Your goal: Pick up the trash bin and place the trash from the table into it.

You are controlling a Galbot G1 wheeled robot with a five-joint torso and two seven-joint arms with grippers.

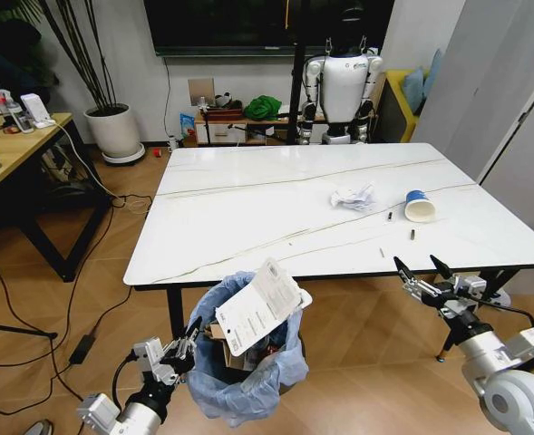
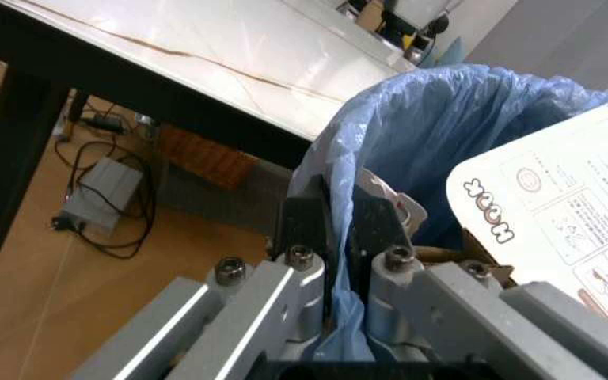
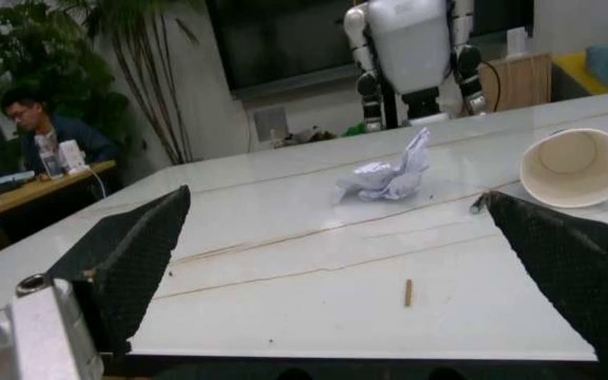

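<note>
the trash bin (image 1: 248, 367) hangs just below the near edge of the counter (image 1: 248, 217), toward its left corner, lined with a crinkled light-blue bag. the left claw (image 1: 192, 340) is clamped on the bin's rim at its left side; in the left wrist view the two dark fingers (image 2: 306, 218) pinch the blue plastic and the rim between them. a white printed sheet (image 1: 259, 306) sticks up tilted out of the bin, with brown cardboard (image 1: 219, 333) beside it inside.

on the counter, toward the right half, a crumpled white paper (image 1: 353, 197) lies near the middle, and a blue-and-white paper cup (image 1: 419, 206) lies on its side just to the right of it, apart from it. in the right wrist view the cup's mouth (image 3: 570, 166) faces the camera. a few small dark bits (image 1: 412, 234) lie on the marble near the cup.

the right claw (image 1: 421, 267) hovers at the counter's near edge on the right, level with the top, its fingers spread wide apart and holding nothing, pointing toward the paper and the cup.
</note>
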